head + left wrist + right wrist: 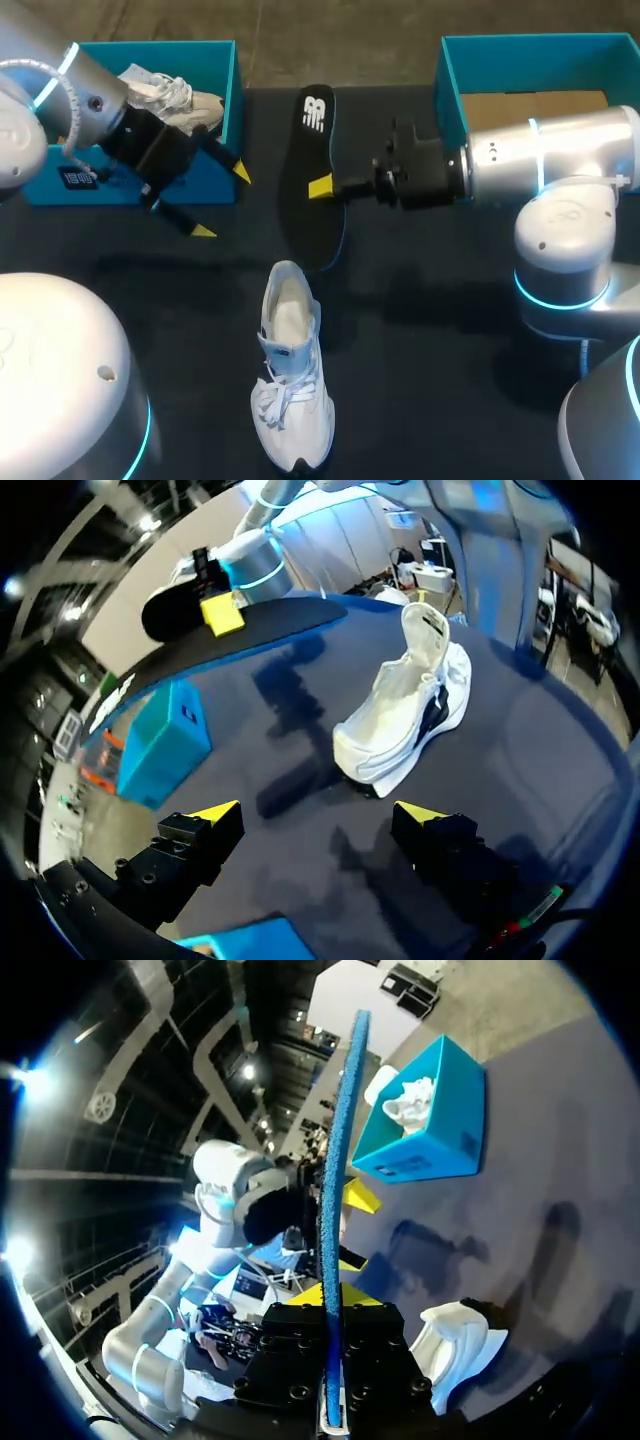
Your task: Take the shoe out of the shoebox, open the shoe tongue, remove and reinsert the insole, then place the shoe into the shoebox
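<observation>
A white shoe (290, 370) lies on the black table near the front, its opening towards the back; ahead of my open left gripper (318, 815) it appears again (410, 710). My right gripper (320, 186) is shut on the black insole (312, 150) and holds it above the table behind the shoe. In the right wrist view the insole (335, 1160) stands edge-on between the fingers of that gripper (328, 1298). My left gripper (222, 202) hangs open in front of the left teal shoebox (228, 75), holding nothing.
The left shoebox holds a second white shoe (170, 90). Another teal shoebox (450, 70) with a cardboard floor stands at the back right, behind my right arm. In the left wrist view the right-hand box (165, 742) sits under the held insole (250, 620).
</observation>
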